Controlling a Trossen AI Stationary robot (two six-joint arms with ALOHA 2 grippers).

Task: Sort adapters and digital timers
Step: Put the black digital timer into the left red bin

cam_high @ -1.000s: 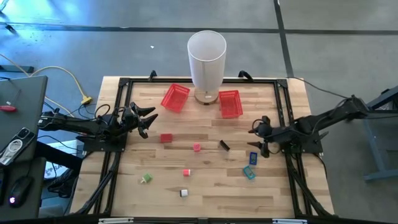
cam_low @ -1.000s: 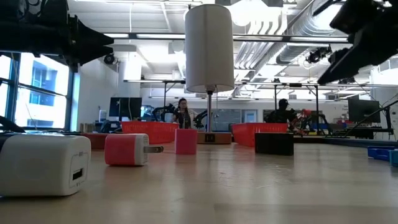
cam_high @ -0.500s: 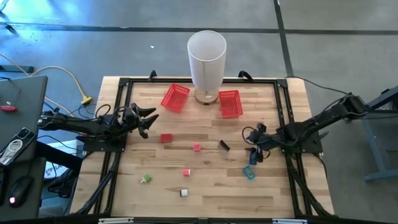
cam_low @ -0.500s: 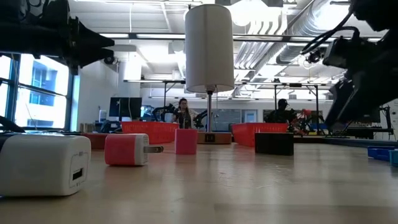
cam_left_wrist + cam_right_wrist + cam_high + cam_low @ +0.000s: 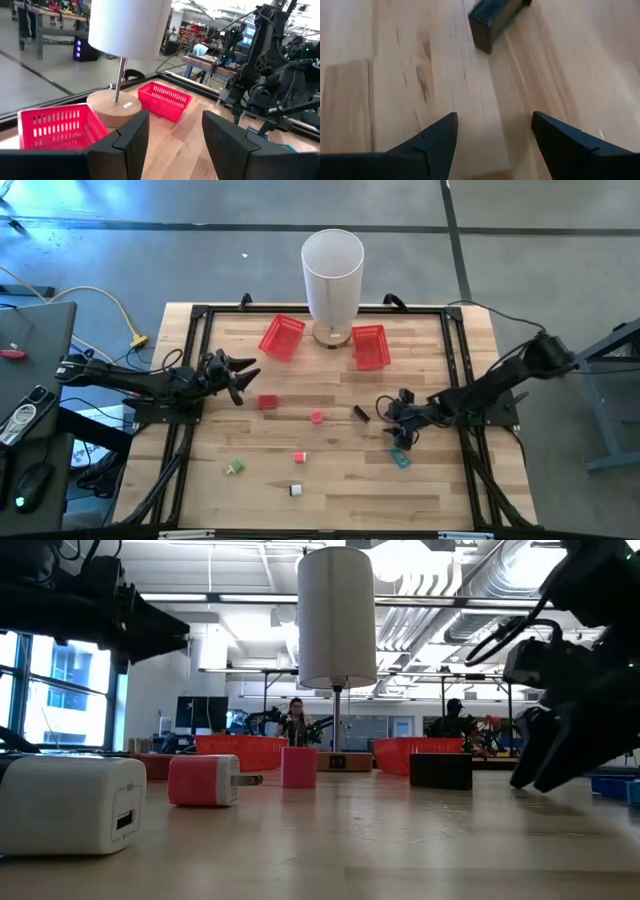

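Observation:
My right gripper (image 5: 388, 413) hovers open and low over the table, just right of a black adapter (image 5: 360, 414). The right wrist view shows that adapter (image 5: 496, 20) ahead of the open fingers (image 5: 493, 118), untouched. Two blue timers (image 5: 404, 437) (image 5: 400, 459) lie by the right arm. A red adapter (image 5: 267, 402), two pink ones (image 5: 317, 417) (image 5: 300, 457), a green one (image 5: 235, 468) and a white one (image 5: 296, 490) lie flat on the wood. My left gripper (image 5: 238, 369) waits open at the table's left (image 5: 175, 117).
Two red baskets (image 5: 282, 337) (image 5: 371, 346) sit at the far side, on either side of a white lamp (image 5: 332, 275) on a wooden base. A black frame (image 5: 190, 360) borders the table. In the low view the white adapter (image 5: 70, 805) looms near the camera.
My right gripper has moved toward the table's left and dropped low, passing over the blue timers and closing in on the black adapter. It stays open. Nothing on the table has shifted.

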